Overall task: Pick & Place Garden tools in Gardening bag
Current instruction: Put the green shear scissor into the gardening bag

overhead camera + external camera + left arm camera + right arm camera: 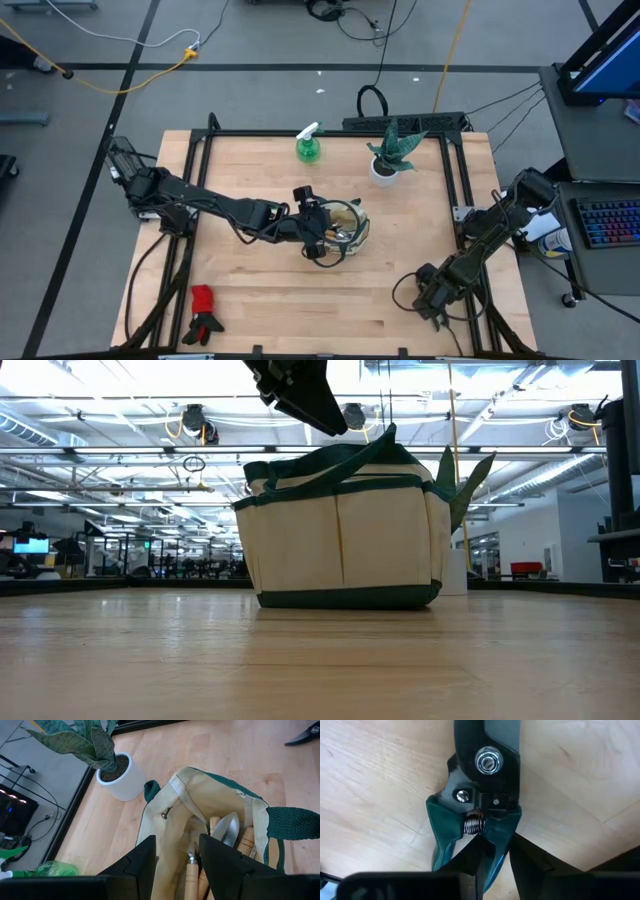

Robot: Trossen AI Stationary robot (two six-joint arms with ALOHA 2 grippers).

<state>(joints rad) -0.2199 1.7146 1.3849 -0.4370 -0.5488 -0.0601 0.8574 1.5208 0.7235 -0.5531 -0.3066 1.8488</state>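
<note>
right gripper (495, 862) closing round dark-handled metal pruning shears (480, 795) lying on wooden table (375, 795) | left gripper (177, 857) hovering part-open, empty, over beige-and-green fabric bag (200, 805) (wooden-handled trowels inside)

grey floor (250, 40), yellow cable (160, 68), ceiling lights (195, 422)

Wooden table (300, 300) bears bag (350, 225), plant (392, 155), bottle (309, 147), perhaps gloves (204, 312)
</note>
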